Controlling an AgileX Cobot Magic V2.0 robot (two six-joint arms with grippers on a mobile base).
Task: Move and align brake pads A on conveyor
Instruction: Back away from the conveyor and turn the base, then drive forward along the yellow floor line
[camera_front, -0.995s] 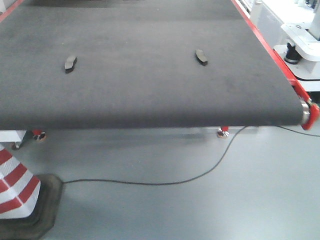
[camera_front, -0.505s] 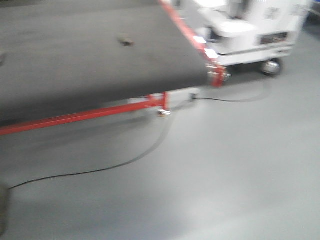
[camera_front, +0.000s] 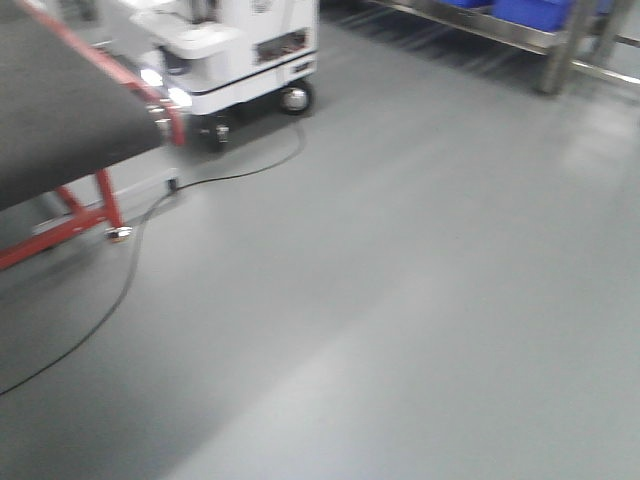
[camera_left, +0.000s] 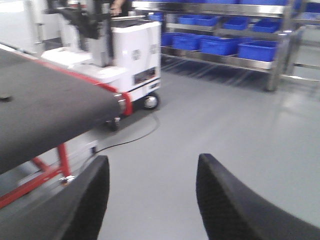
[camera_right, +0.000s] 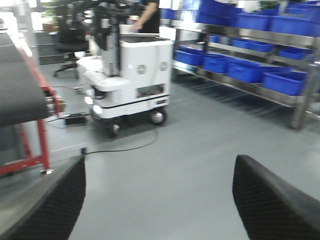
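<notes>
The conveyor (camera_front: 60, 110) shows only as a dark belt corner with a red edge at the upper left of the front view. It also fills the left of the left wrist view (camera_left: 50, 105) and shows as a strip in the right wrist view (camera_right: 17, 90). A small dark blurred shape (camera_left: 5, 97) lies on the belt at the frame's left edge; it looks like one of the brake pads A. My left gripper (camera_left: 152, 160) hangs open over bare grey floor. My right gripper (camera_right: 160, 160) is open too, wider, over the floor and off the belt.
A white wheeled machine (camera_front: 240, 50) stands just past the conveyor's end, with a person (camera_right: 150, 15) behind it. A black cable (camera_front: 120, 290) snakes over the floor by the red conveyor leg (camera_front: 105, 200). Steel shelves with blue bins (camera_left: 220, 45) line the far side.
The front view has swung to the right: the belt slid to the left edge, both brake pads left that view, and the floor, white machine and shelves came in.
</notes>
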